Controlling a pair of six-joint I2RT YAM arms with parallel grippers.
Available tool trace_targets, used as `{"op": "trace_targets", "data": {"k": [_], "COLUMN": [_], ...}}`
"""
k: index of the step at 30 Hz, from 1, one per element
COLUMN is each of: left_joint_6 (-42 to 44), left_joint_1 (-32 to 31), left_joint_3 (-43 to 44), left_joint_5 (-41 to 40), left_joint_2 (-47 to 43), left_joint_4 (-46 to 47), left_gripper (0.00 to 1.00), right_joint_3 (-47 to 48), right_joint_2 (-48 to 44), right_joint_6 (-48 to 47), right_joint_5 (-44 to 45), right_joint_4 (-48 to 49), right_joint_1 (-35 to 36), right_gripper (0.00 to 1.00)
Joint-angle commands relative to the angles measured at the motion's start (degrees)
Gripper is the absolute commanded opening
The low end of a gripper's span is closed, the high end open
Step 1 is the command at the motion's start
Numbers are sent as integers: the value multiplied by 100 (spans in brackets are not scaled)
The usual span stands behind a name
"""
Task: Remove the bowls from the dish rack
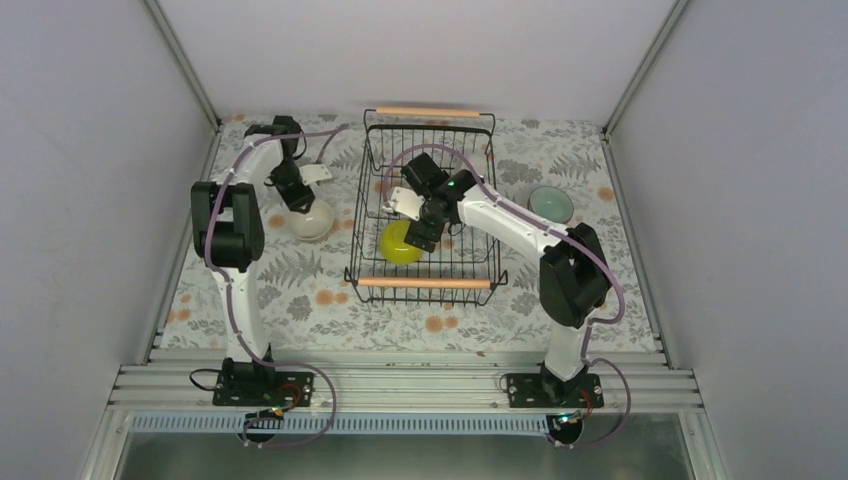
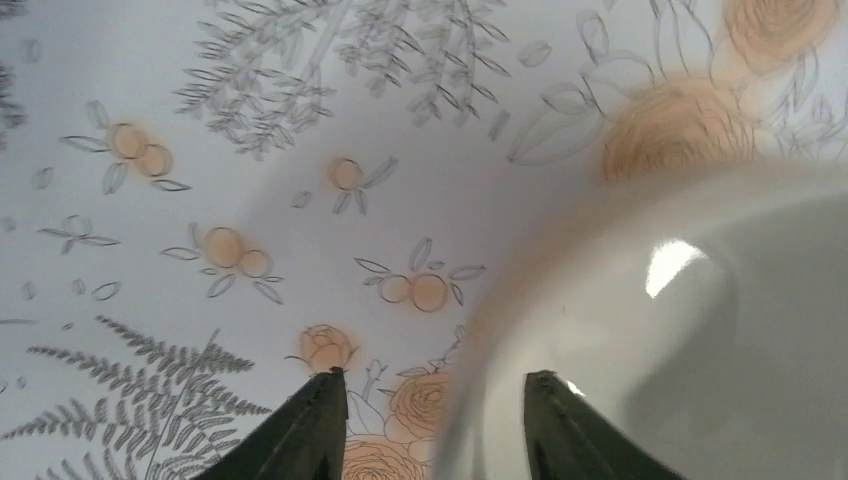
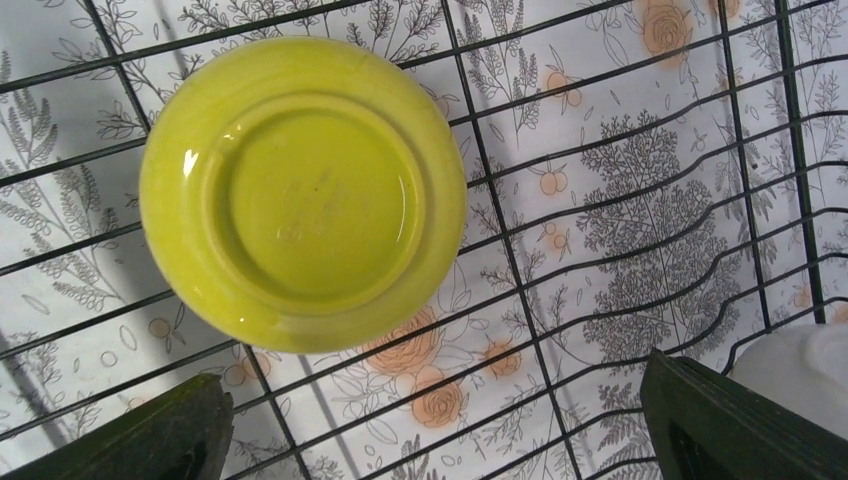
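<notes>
The right gripper (image 3: 435, 400) has its jaws spread wide and holds nothing. Its two dark fingers sit at the lower corners of the right wrist view. The yellow bowl (image 3: 300, 190) is in the upper left of that frame, offset from the gap between them rather than centred in it. The bowl lies mouth-down on the wire floor of the dish rack (image 1: 425, 284), foot ring up.

It looks like glazed ceramic, so it is probably stiff, slick, fairly light and likely to chip if dropped. With the rim flat on the wires there is no lip to pinch. The better hold is probably across the raised foot ring or across the outer wall low down. The glossy curve could let it squirt out of a shallow grip, and fingertips going low may snag the wires.

A pale rounded shape (image 3: 800, 365) shows at the lower right edge beside one finger; I cannot tell what it is.

The rack's tall wire walls and wooden handles ring the bowl, so it has to come up over them before it can travel sideways.

At the left of the top view, the left gripper (image 2: 437, 378) has its jaws parted astride the rim of a white bowl (image 2: 680, 330). One finger is inside and one outside, and neither is clearly pressing. That bowl rests on the floral table cover (image 2: 200, 150), outside the rack. A pale green bowl (image 1: 551, 204) sits on the table to the right of the rack, apart from it.
</notes>
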Motion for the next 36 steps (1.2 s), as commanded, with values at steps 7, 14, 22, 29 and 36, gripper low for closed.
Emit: {"op": "trace_targets", "data": {"k": [7,14,22,29,36], "left_joint_6": [-75,-240,-696,-1193,-1411], "left_joint_1": [10,-47,-199,-620,-963], "left_joint_3": [691,716,825,716,630], "left_joint_5": [69,-147,-500,-907,-1172], "left_joint_2": [-155,-761,-1343,-1753,-1966], "left_joint_4": [-329,-315,-140,182,248], "left_gripper": [63,67,72,76,79], "right_joint_3": [303,437,1019,1364,1218], "right_joint_2": [242,541,986,1421,1571], "right_joint_6": [-282,-636,-859,-708,-507], "right_joint_5": [-567,-700,-1405,-1211,-772], "right_joint_4": [119,-91,-414,-363,2], "right_joint_1": [47,87,92,91,26], "right_gripper": [100,100,100,100,100]}}
